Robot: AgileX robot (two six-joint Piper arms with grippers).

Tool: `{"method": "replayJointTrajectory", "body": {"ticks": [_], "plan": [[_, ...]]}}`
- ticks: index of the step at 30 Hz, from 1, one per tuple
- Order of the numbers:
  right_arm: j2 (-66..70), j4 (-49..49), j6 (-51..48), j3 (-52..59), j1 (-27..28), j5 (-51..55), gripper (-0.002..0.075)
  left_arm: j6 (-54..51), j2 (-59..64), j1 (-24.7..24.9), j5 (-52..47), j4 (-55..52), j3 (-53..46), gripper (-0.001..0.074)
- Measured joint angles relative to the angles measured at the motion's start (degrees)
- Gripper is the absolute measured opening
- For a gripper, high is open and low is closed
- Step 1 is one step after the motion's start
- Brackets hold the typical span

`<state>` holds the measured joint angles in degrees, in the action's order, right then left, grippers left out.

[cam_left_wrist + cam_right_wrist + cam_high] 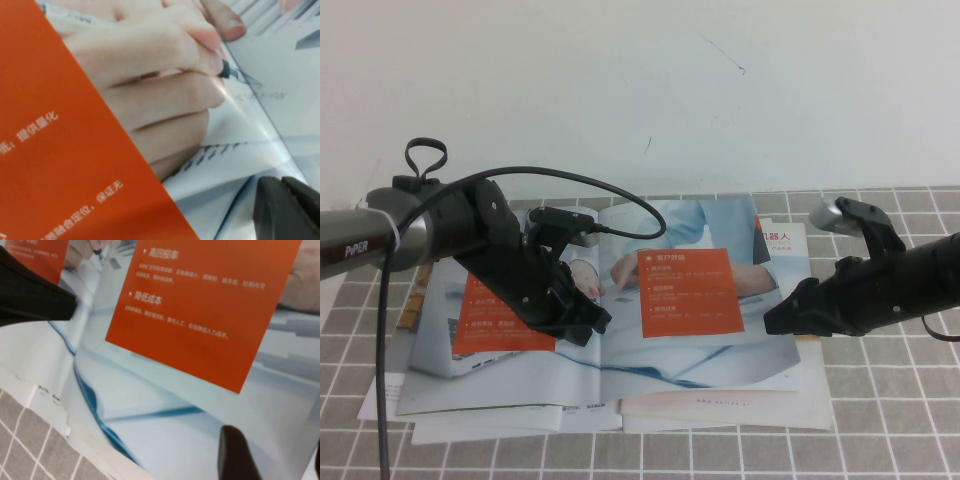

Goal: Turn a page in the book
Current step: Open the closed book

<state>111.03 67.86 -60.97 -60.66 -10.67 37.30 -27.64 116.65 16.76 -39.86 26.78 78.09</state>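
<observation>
The book lies open on the tiled table. Its right page shows a blue-shirted person and an orange text panel. My left gripper is shut and rests low on the left page by the spine. In the left wrist view its fingers are pressed together over a printed hand with a pen. My right gripper is at the right page's outer edge. In the right wrist view it is open just above the glossy page, below the orange panel.
A flat brochure with a tan band and white sheets stick out from under the book. The grey tiled table extends to the right and front. A white wall stands behind. The left arm's cable hangs at the left.
</observation>
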Motion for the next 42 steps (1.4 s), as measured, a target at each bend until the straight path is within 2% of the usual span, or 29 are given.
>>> {"method": "replayJointTrajectory", "body": {"ticks": [21, 25, 30, 42], "plan": [[2.0, -2.7, 1.9, 0.0, 0.0, -3.5, 0.0337, 0.0, 0.0, 0.0, 0.0, 0.0, 0.0, -0.0004], [2.0, -2.9, 2.5, 0.0, 0.0, -3.7, 0.0375, 0.0, 0.0, 0.0, 0.0, 0.0, 0.0, -0.0004], [2.0, -3.0, 2.8, 0.0, 0.0, -1.4, 0.0402, 0.0, 0.0, 0.0, 0.0, 0.0, 0.0, -0.0004], [2.0, -7.7, 5.4, 0.0, 0.0, 2.5, 0.0408, 0.0, 0.0, 0.0, 0.1, 0.0, 0.0, -0.0004]]}}
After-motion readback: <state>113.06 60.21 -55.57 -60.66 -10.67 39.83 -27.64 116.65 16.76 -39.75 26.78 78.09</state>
